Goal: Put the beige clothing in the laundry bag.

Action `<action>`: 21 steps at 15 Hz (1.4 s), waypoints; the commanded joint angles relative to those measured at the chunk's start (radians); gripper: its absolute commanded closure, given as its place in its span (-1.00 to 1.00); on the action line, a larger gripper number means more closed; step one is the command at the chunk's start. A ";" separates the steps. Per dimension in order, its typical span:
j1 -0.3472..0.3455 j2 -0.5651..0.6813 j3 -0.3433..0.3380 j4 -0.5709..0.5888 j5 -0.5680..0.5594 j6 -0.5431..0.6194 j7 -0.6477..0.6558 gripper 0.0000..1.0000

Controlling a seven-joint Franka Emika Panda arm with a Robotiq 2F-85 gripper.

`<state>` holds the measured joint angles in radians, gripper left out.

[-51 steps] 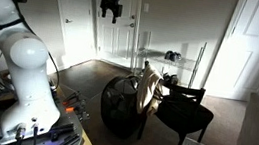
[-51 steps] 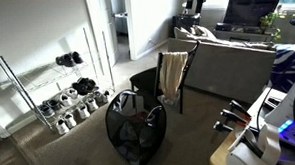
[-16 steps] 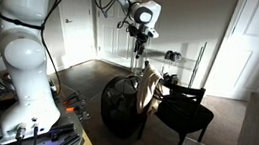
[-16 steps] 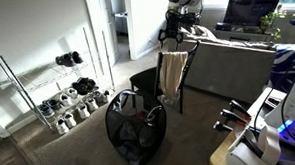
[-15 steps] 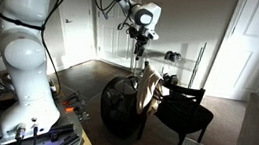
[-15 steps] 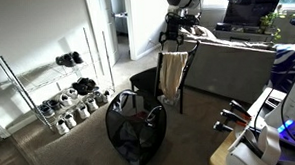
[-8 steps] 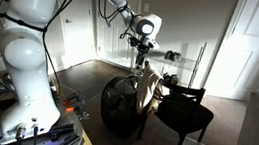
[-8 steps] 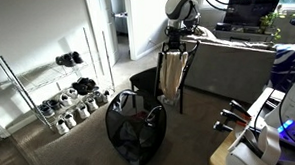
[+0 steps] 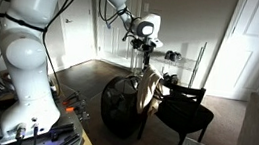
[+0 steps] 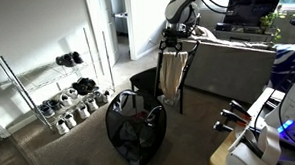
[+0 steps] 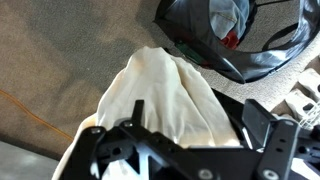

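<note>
Exterior views distant, seemingly opposed, sharing chair (image 9: 186, 115) and laundry bag (image 10: 133, 128), wrist view close, downward
</note>
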<state>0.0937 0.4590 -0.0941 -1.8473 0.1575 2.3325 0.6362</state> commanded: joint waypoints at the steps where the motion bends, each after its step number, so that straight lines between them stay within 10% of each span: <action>1: 0.026 0.028 -0.036 0.037 -0.099 -0.019 0.073 -1.00; 21: -0.017 0.213 -0.005 0.335 -0.154 -0.240 0.008 -1.00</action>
<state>0.1002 0.6088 -0.1263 -1.5766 -0.0215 2.0901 0.6841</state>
